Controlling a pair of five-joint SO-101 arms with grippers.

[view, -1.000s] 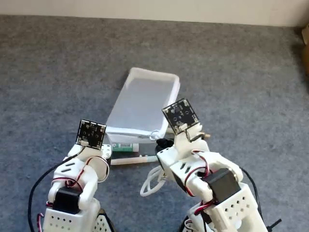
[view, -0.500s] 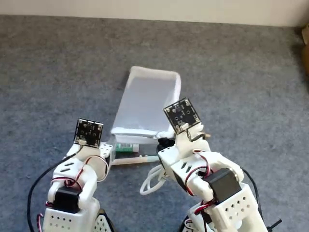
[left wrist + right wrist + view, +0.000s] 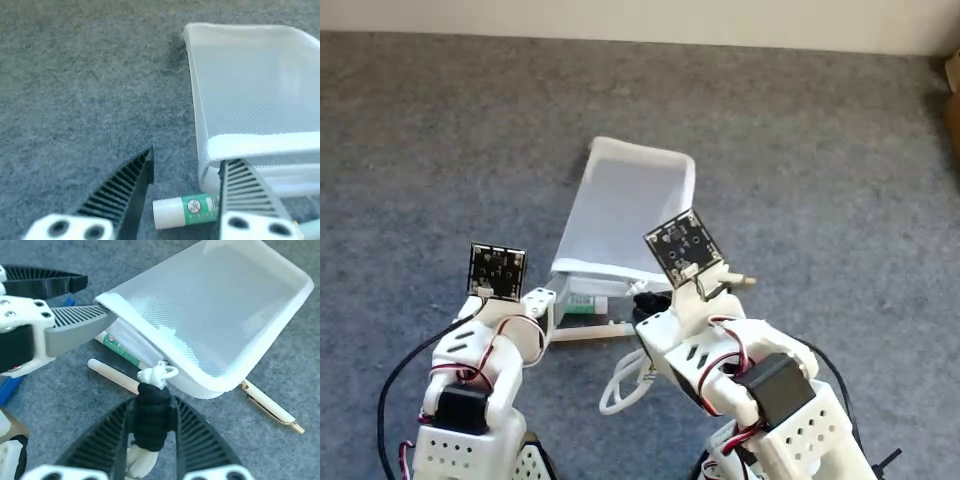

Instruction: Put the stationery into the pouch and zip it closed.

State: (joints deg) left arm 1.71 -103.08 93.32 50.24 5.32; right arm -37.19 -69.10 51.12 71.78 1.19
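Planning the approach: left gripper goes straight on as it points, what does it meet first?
Probably the pouch, at its open rim: one left gripper finger is right at it. The glue stick lies between the open fingers, seemingly lower; depth unclear.

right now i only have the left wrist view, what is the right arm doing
observer: the right end effector is shut on the black pull at the open end of the pouch.
operator: ok, any stationery i cant see from here
observer: yes, a cream pen with a gold tip lies on the carpet beside the pouch, outside it.
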